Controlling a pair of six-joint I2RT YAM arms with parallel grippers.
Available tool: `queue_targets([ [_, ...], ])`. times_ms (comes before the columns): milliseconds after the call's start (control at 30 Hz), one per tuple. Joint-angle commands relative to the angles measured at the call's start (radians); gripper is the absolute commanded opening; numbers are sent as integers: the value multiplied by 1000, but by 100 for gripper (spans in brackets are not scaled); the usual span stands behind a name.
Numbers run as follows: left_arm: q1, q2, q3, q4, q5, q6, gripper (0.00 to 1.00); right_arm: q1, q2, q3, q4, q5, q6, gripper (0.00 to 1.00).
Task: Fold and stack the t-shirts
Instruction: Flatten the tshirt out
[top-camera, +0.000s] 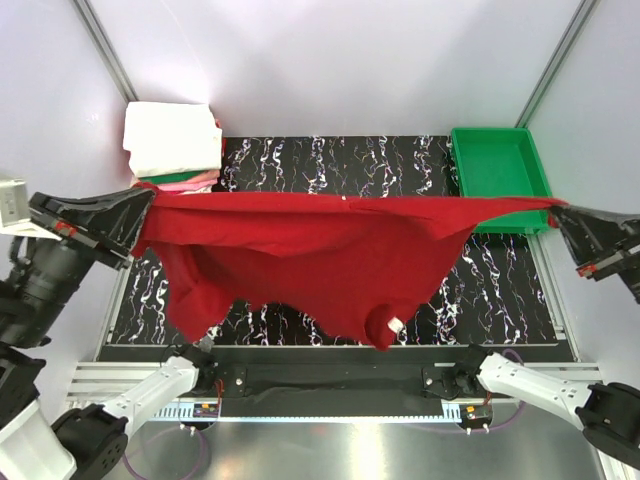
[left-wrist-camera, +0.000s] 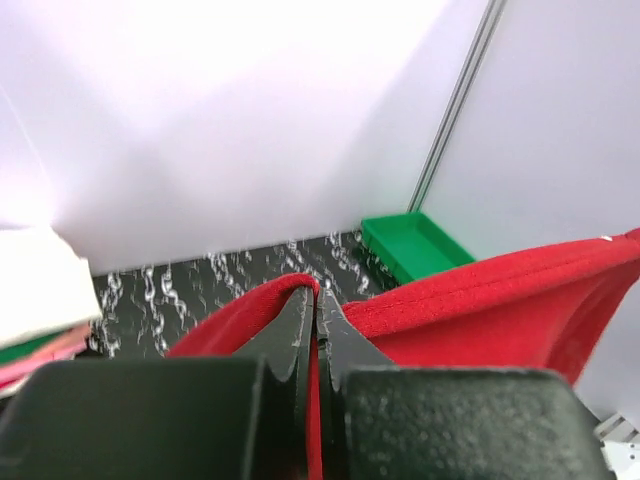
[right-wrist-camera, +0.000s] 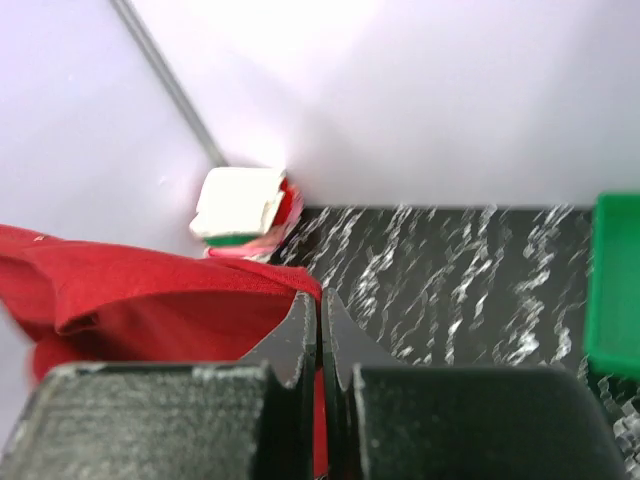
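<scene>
Overhead, a plain deep red cloth t-shirt (top-camera: 300, 250) is seen stretched in the air between the two grippers, its upper edge drawn into a nearly straight line from one pair of fingertips to the other. The left gripper (top-camera: 148, 200) is clamped on one corner of that edge. In the left wrist view its fingers (left-wrist-camera: 290, 335) are pressed together, with only a thin fold of red fabric pinched between them. The right gripper (top-camera: 553, 208) is closed on the opposite corner, and its fingers (right-wrist-camera: 345, 335) are likewise squeezed onto a sliver of red cloth. Below the held edge the garment hangs in loose folds, and a small white tag (top-camera: 396, 325) is shown at its lowest, bunched part. A stack of folded rectangular shirts (top-camera: 172, 148), white on top with green and pink layers beneath, is found just beyond the left fingertips, on the black white-veined tabletop (top-camera: 340, 165). A shallow green plastic tray (top-camera: 497, 165) is set just beyond the right fingertips, its near edge partly hidden overhead by the taut corner.
</scene>
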Motion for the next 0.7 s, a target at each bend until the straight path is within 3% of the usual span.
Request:
queue_targets([
  [0, 6, 100, 60, 41, -60, 69, 0, -4, 67, 61, 101, 173, -182, 0],
  [67, 6, 187, 155, -25, -137, 52, 0, -4, 142, 37, 150, 335, -253, 0],
  [167, 13, 416, 315, -148, -137, 17, 0, -4, 241, -176, 442, 603, -567, 0],
  [200, 60, 523, 326, -168, -96, -13, 6, -10, 272, -336, 688, 630, -764, 0],
  [267, 126, 628, 273, -156, 37, -40, 16, -161, 435, -385, 714, 516, -734, 0],
  [300, 164, 730, 242, -145, 68, -61, 48, -240, 511, -324, 542, 430, -524, 0],
  [333, 175, 790, 219, -148, 64, -64, 65, -389, 591, -284, 470, 337, -434, 0],
  [367, 189, 912, 217, -157, 61, -66, 76, -436, 774, -174, 329, 202, -301, 12],
  [400, 189, 967, 231, -204, 53, -78, 87, -472, 879, -79, 230, 142, -243, 33],
  [433, 187, 1010, 242, -221, 47, -84, 99, -484, 974, 14, 147, 100, -203, 65],
  [500, 178, 1020, 153, -178, 58, -96, 99, -481, 1145, 181, 37, 60, -155, 99],
  [600, 180, 903, -47, -75, 49, -109, 99, -480, 1198, 239, 7, 78, -122, 100],
  [667, 180, 816, -143, -42, 32, -107, 99, -480, 1170, 191, -6, 58, -109, 100],
])
